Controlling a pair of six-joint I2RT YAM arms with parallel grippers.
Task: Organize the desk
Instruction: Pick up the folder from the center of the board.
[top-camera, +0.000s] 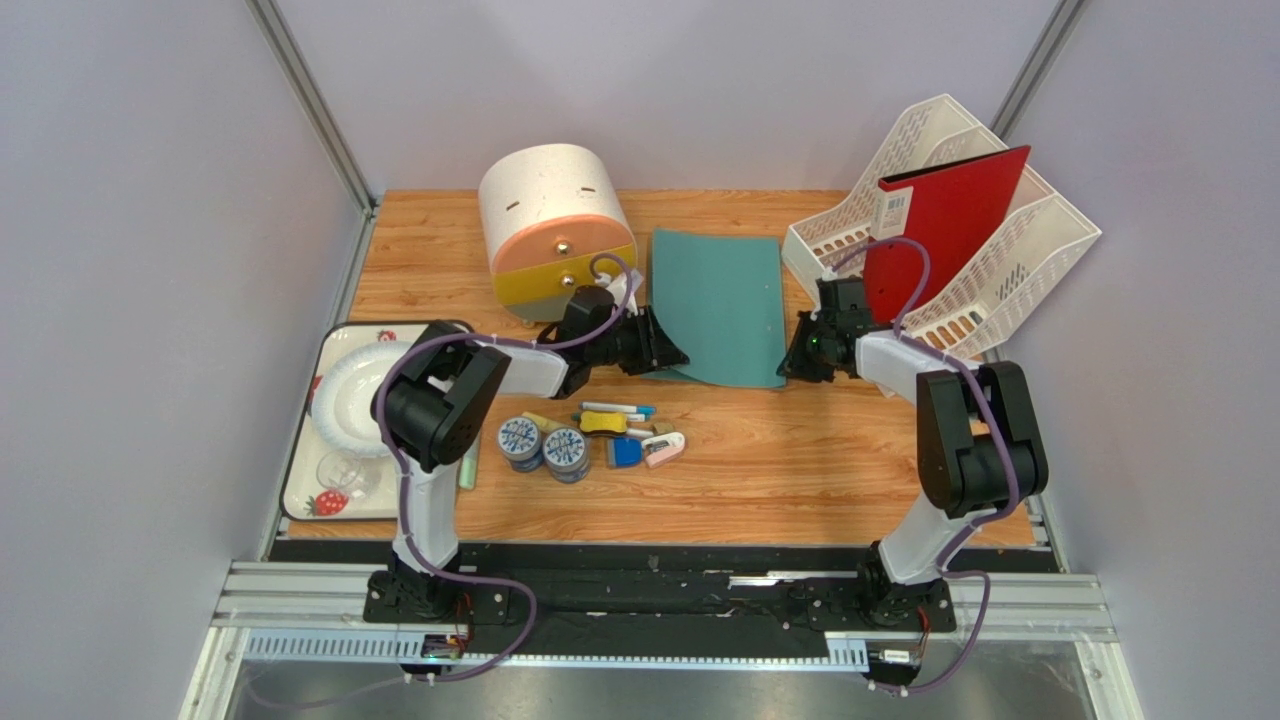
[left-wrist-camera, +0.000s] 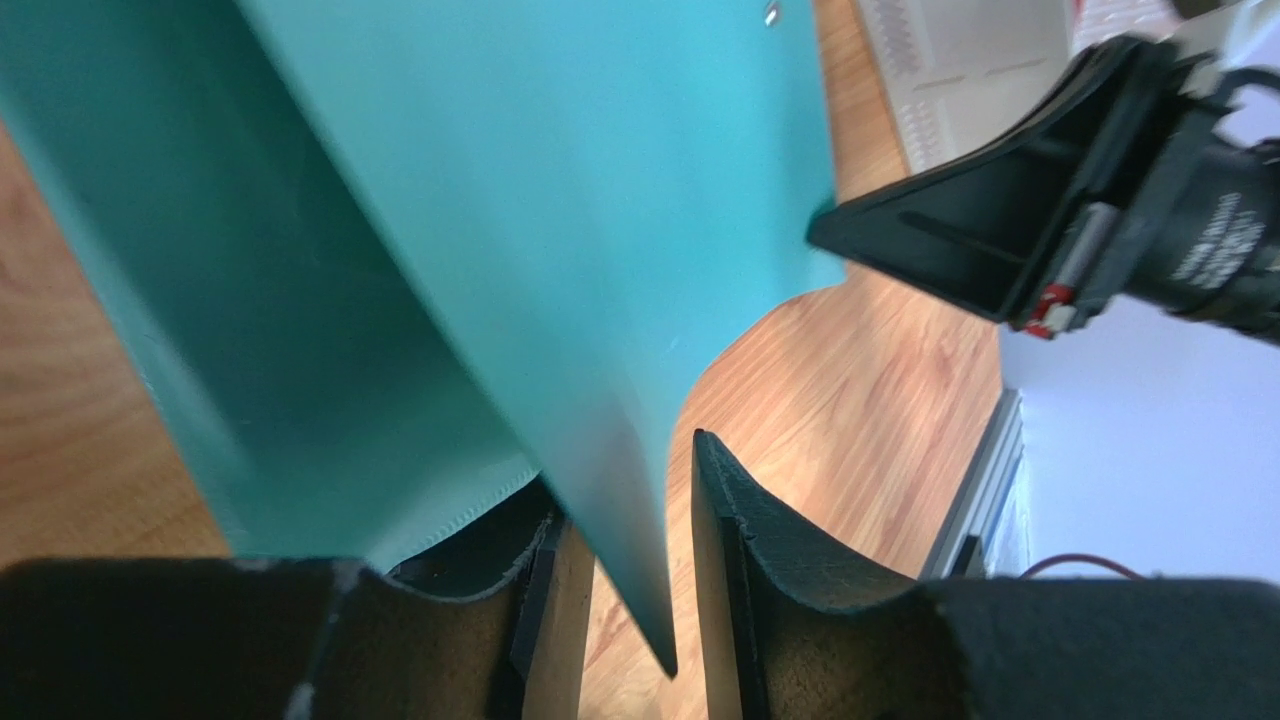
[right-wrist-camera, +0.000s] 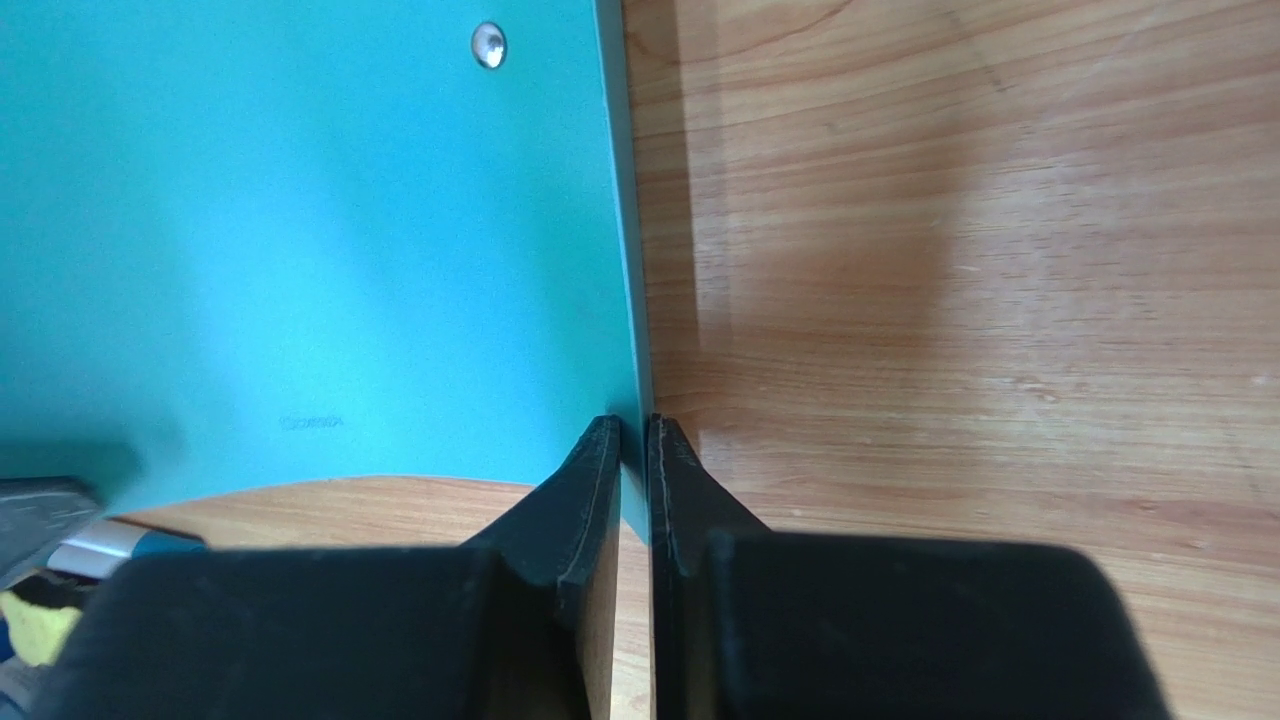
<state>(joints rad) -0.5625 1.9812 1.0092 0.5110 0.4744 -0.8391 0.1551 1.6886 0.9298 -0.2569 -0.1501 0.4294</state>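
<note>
Top view: the desk (top-camera: 781, 465) is a light orange-brown wood-grain rectangle filling the middle, with metal rails (top-camera: 661, 593) along its 6 o'clock edge. The teal folder (top-camera: 721, 300) lies toward 12 o'clock. My left claw (top-camera: 661, 348) is at the folder's 7 o'clock corner, my right claw (top-camera: 792, 360) at its 5 o'clock corner.

Left wrist: my fingers stand parted, the folder's curled corner loose between them. Warm grain shows at 3 o'clock.

Right wrist: I am clenched on the folder's edge. Bare streaked wood runs from 12 to 5 o'clock.
</note>
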